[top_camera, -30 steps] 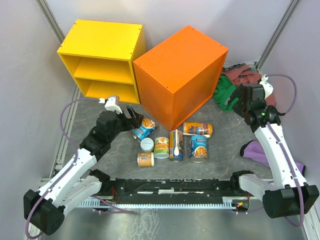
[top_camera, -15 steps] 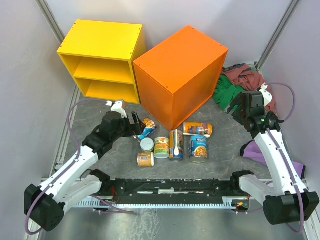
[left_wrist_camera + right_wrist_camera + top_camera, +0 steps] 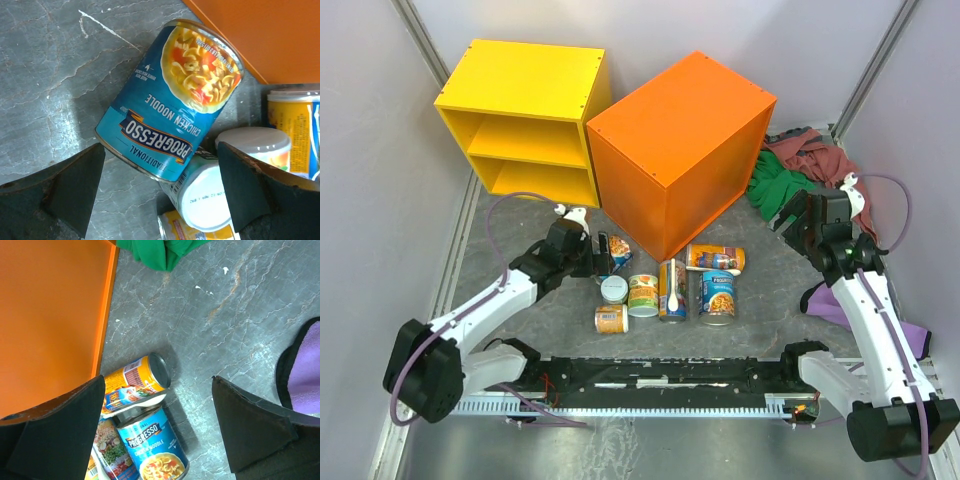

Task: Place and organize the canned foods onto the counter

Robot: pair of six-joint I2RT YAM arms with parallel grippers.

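Several cans lie and stand on the grey floor in front of the orange counter (image 3: 680,140). My left gripper (image 3: 604,254) is open, low over a blue Progresso can (image 3: 619,248) lying on its side; in the left wrist view that can (image 3: 170,100) lies between and beyond my spread fingers (image 3: 55,195), untouched. A white-topped can (image 3: 205,192) sits just under it. My right gripper (image 3: 798,214) is open and empty, high at the right; its view shows an orange-yellow can (image 3: 135,382) lying down and a second blue Progresso can (image 3: 152,445). The counter top is bare.
The yellow open shelf unit (image 3: 525,120) stands left of the counter. Green and red cloths (image 3: 790,165) are heaped at the back right. A purple cloth (image 3: 835,300) lies by the right arm. A white spoon (image 3: 672,285) rests on a lying can.
My left gripper has moved right and down, closing in on the lying blue can beside the counter. The right gripper has shifted slightly. No can has moved.
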